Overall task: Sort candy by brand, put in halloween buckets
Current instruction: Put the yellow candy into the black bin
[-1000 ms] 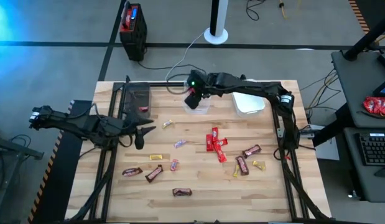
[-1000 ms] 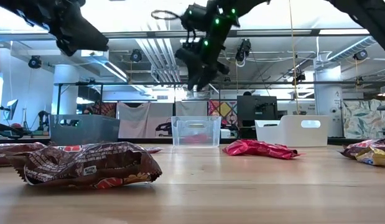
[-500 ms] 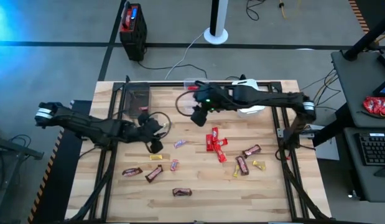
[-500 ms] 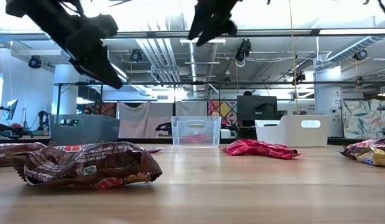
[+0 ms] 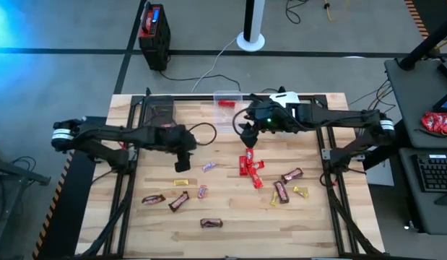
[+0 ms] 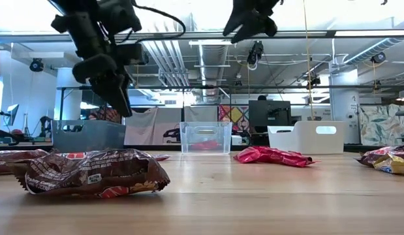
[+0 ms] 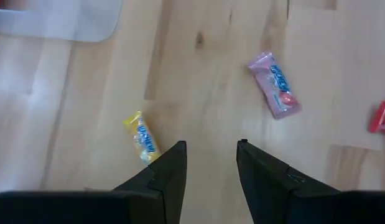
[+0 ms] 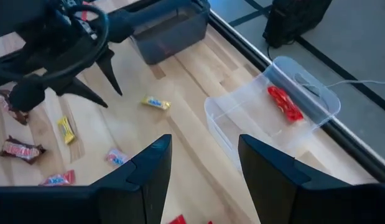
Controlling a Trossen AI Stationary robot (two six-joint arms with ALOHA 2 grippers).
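Note:
Both grippers hang above the table, open and empty. My left gripper [image 5: 183,162] [image 7: 212,146] hovers over the table's middle left; a small yellow candy [image 7: 142,137] lies just beside one fingertip and a pink candy [image 7: 276,93] farther off. My right gripper [image 5: 248,137] [image 8: 204,140] is near the clear bin [image 5: 227,101] [image 8: 273,106], which holds a red candy [image 8: 285,102]. Shiny red bars [image 5: 248,165] lie below it on the wood. The dark grey bin [image 5: 162,114] stands at the far left. My right arm partly covers the white bin [image 5: 289,119].
Brown bars lie scattered along the near half [image 5: 152,198] [image 5: 178,201] [image 5: 211,223] [image 5: 281,191] [image 5: 292,174], with small yellow pieces [image 5: 181,183] [image 5: 301,191] among them. One brown bar [image 6: 97,173] lies close to the low camera. A black metal frame [image 5: 129,144] borders the table's sides.
My right gripper has left its place above the clear bin and swung toward the table's right and near side, ending over the red bars. My left gripper has tipped its fingers downward and come lower.

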